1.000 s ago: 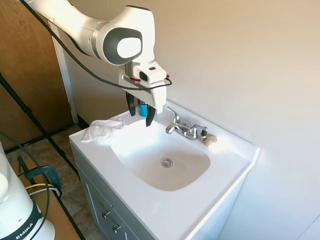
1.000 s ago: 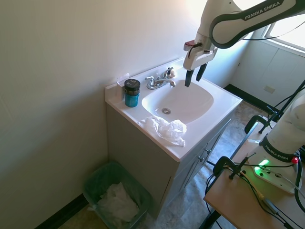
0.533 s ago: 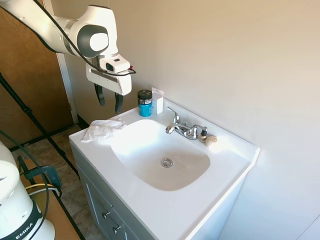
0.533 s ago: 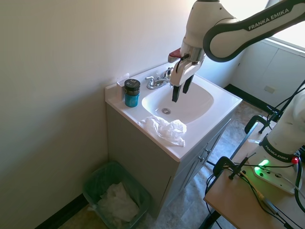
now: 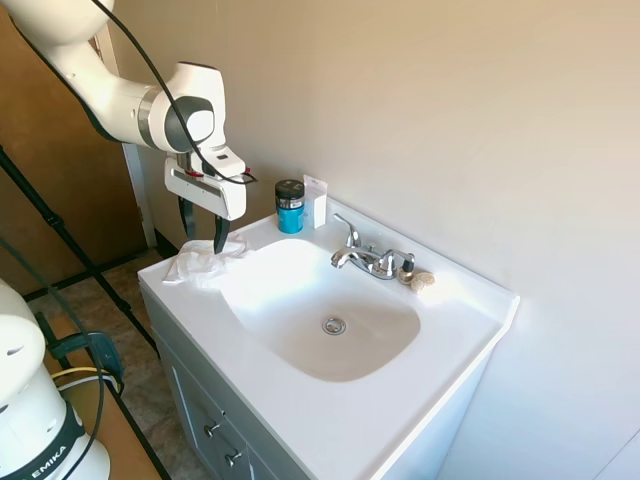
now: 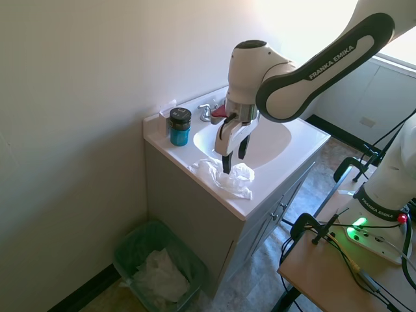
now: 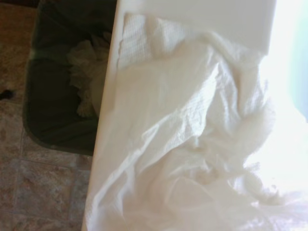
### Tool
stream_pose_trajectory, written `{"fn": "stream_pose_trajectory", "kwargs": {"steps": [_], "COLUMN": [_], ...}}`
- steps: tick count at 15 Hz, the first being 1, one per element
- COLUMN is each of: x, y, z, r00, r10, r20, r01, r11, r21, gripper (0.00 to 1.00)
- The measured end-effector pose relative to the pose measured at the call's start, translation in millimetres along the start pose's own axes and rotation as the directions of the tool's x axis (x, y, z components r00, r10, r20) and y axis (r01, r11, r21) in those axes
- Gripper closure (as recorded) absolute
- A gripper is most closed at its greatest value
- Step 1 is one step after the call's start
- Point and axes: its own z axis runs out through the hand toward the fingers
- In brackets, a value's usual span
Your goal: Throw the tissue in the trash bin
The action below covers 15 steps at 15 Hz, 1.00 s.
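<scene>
**Robot arm poised over tissue at bathroom sink**

The white arm's two-finger gripper [image 5: 201, 229], fingers parted, hangs over the crumpled white paper tissue [image 6: 225, 177] on the glossy white vanity top [image 5: 420, 385]. A shallow pinch may snag one loose fold, tearing or dropping it short of the green-lined trash bin [image 6: 127, 250] on the tiled floor below.

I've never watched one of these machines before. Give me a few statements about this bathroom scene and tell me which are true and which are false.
1. The gripper is open above the tissue. True.
2. The tissue lies inside the sink basin. False: it lies on the counter edge beside the basin.
3. The trash bin already holds some crumpled paper. True.
4. A blue jar stands in the trash bin. False: it stands on the counter by the wall.
</scene>
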Motion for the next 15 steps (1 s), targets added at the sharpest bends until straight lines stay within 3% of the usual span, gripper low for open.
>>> {"fn": "stream_pose_trajectory", "kwargs": {"steps": [3,4,15], "x": [4,7,11], "y": [0,1,-5], "z": [13,16,36], "r00": [1.0,1.0,0.999], "r10": [0.013,0.021,0.023], "r20": [0.018,0.023,0.048], "r01": [-0.013,-0.021,-0.021], "r11": [1.0,1.0,0.999], "r21": [-0.014,-0.018,-0.038], "gripper": [0.0,1.0,1.0]}}
